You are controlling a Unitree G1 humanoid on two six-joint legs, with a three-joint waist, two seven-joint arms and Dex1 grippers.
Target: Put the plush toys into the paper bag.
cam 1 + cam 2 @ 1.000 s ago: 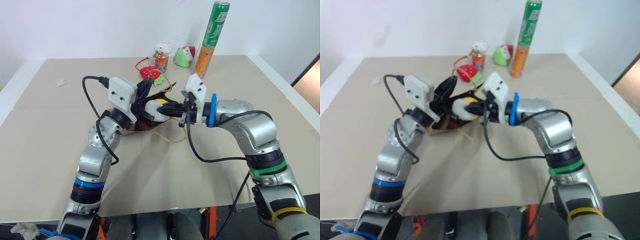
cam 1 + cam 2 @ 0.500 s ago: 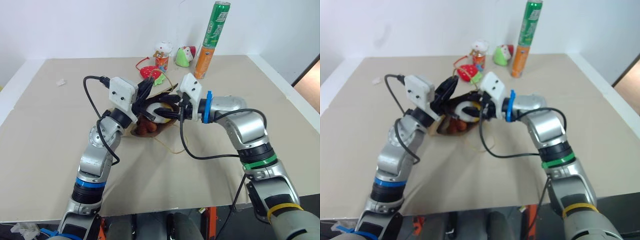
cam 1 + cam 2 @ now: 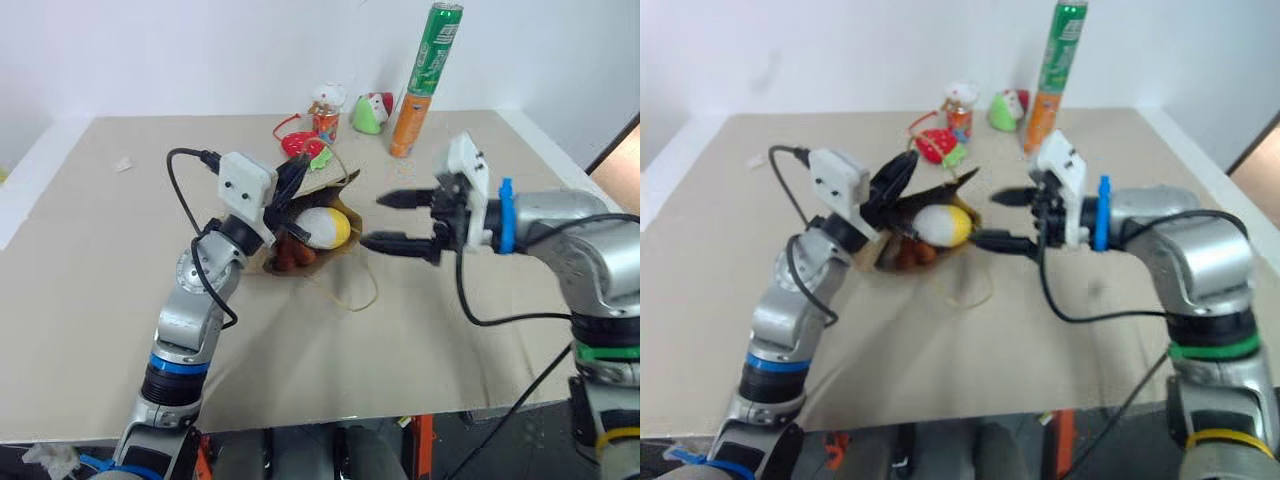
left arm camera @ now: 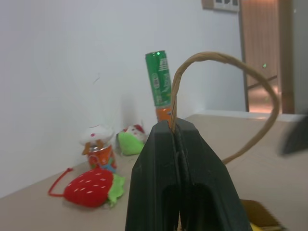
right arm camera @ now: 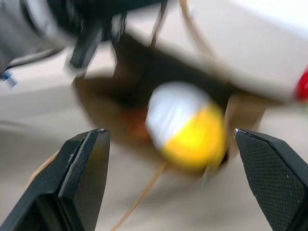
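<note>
the right claw (image 3: pixel 392 221) is held wide open and empty, just short of the bag (image 3: pixel 322 212) mouth. the egg toy (image 3: pixel 322 228) is lodged in that mouth, straight ahead of the open fingers, just inside the rim. the bear (image 3: pixel 287 253) is seen deeper inside, beyond the egg. the left claw (image 4: pixel 176 144) is clamped shut on a bag handle (image 4: pixel 219 60), and the mouth is held up by it. judgement: the lift should be kept steady and the egg nudged deeper inside.
</note>
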